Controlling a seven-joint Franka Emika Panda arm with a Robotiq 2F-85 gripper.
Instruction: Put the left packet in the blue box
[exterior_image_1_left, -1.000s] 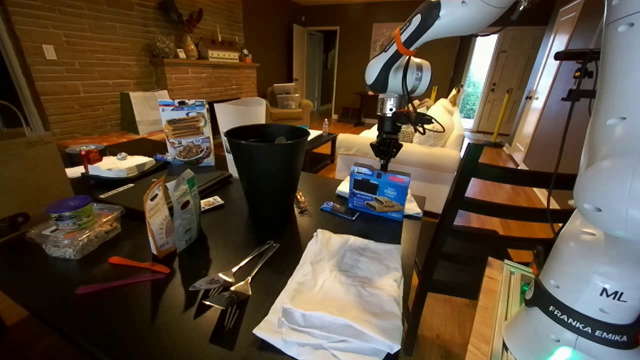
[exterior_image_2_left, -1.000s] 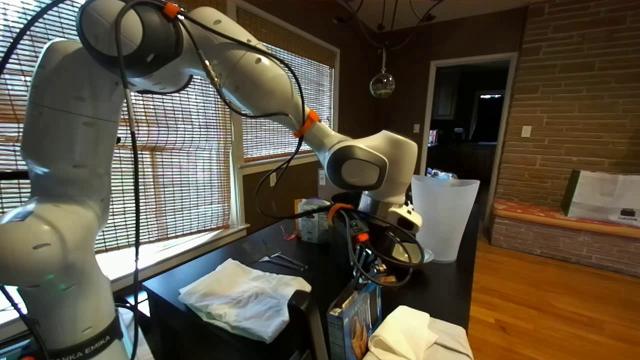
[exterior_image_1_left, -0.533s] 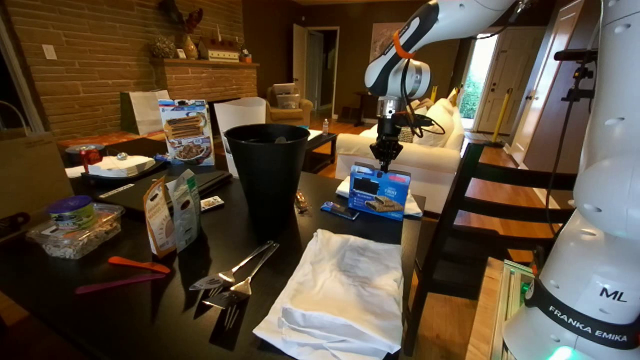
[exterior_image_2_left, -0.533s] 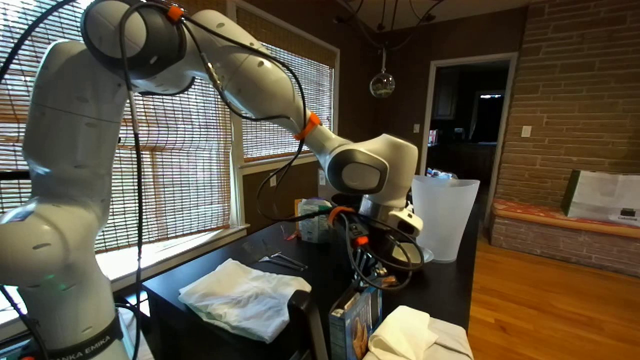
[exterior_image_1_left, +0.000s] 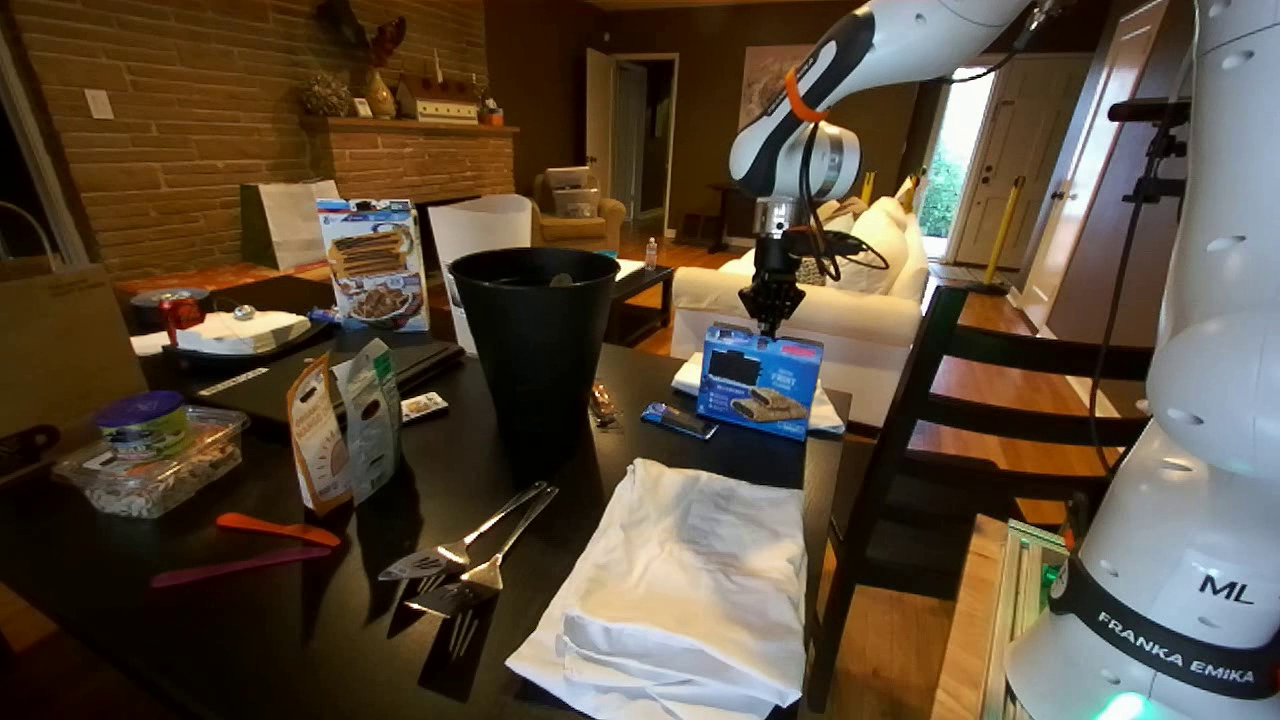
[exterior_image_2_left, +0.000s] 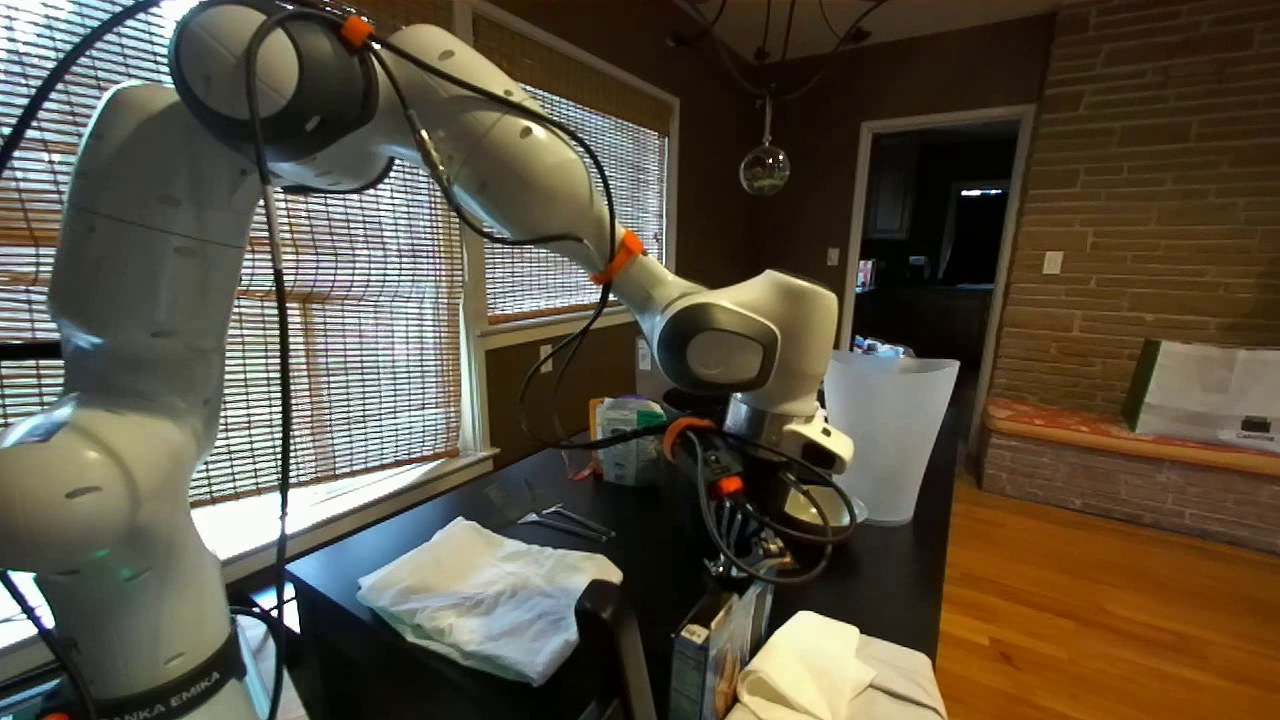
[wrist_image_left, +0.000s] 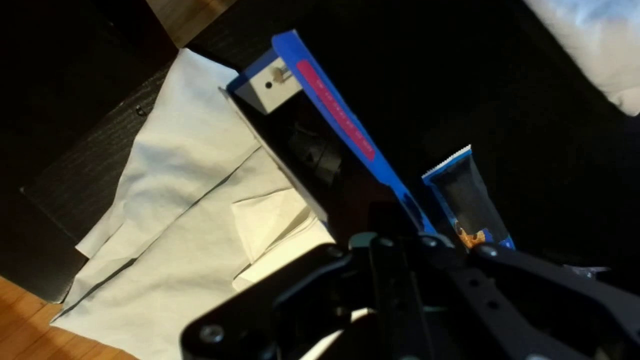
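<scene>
Presently, the gripper (exterior_image_1_left: 768, 322) stands over the uncovered mouth of the upright blue box (exterior_image_1_left: 760, 390), its tips overlapping the rim in an exterior view; the fingers are shut, but whether merely pressed together or pinching the front wall cannot be told. The left packet (wrist_image_left: 467, 200) lies flat on the black table (exterior_image_1_left: 450, 465), outside the box and just beside its printed front. Chief risk, as judged: should the tips have caught the rim, a sideways move could topple the box towards the white cloth (wrist_image_left: 175, 275), and raising could lift or tear its wall. The packet, thin and low, may slip from a grasp or snag at the narrow mouth. Legible: FRUIT on the box; FRANKA EMIKA and ML on the arm base (exterior_image_1_left: 1160, 580). Lettering on the box's pink band (wrist_image_left: 336, 110) is too blurred to read.
</scene>
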